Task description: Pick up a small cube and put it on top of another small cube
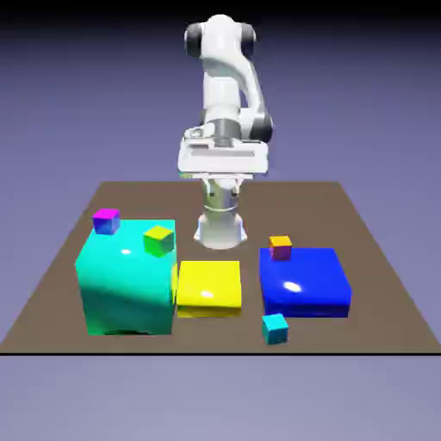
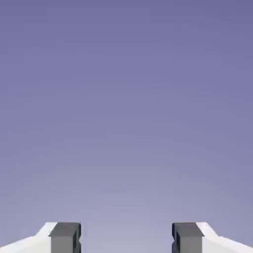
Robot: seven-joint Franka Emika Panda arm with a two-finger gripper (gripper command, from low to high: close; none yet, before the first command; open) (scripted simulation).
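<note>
The small cyan cube (image 1: 275, 328) sits on the table near its front edge, just in front of the big blue block. The other small cube (image 1: 158, 240), yellow on top with green sides, rests on the large cyan block at its back right corner. My gripper (image 1: 222, 164) hangs high above the far side of the table, well away from both cubes. In the hand view the gripper (image 2: 126, 239) is open: its two grey fingertips (image 2: 65, 237) stand wide apart with only the plain backdrop between them.
A large cyan block (image 1: 127, 280), a flat yellow block (image 1: 208, 287) and a blue block (image 1: 304, 281) stand in a row on the brown table (image 1: 379, 276). A magenta-and-blue small cube (image 1: 106, 220) sits on the cyan block. An orange-and-purple cube (image 1: 280, 247) rests at the blue block's back edge.
</note>
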